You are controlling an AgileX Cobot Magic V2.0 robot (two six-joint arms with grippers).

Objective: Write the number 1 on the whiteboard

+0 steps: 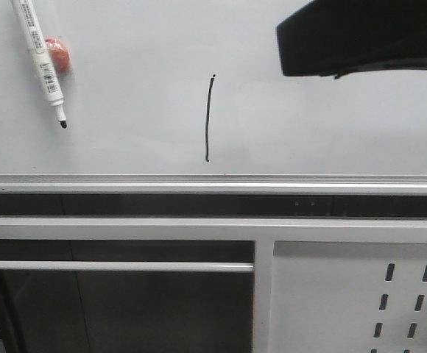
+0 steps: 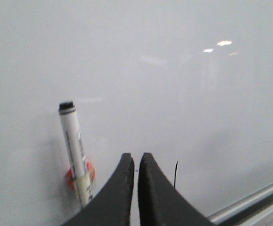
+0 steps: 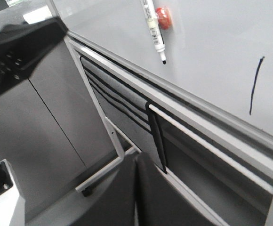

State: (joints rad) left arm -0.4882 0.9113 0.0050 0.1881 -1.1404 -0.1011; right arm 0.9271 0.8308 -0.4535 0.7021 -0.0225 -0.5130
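The whiteboard [image 3: 212, 52] is seen at a slant, framed by a silver edge rail [image 3: 174, 96]. A thin black stroke, the number 1 [image 3: 255, 85], is drawn near that rail. A white marker [image 3: 153, 26] with its black tip uncapped lies against the board, well apart from the stroke, with a small red object [image 3: 164, 17] touching its side. Two dark fingers [image 3: 120, 197] of the right gripper [image 3: 136, 195] are pressed together, nothing between them. A grey cabinet [image 3: 42, 141] is visible beyond them.
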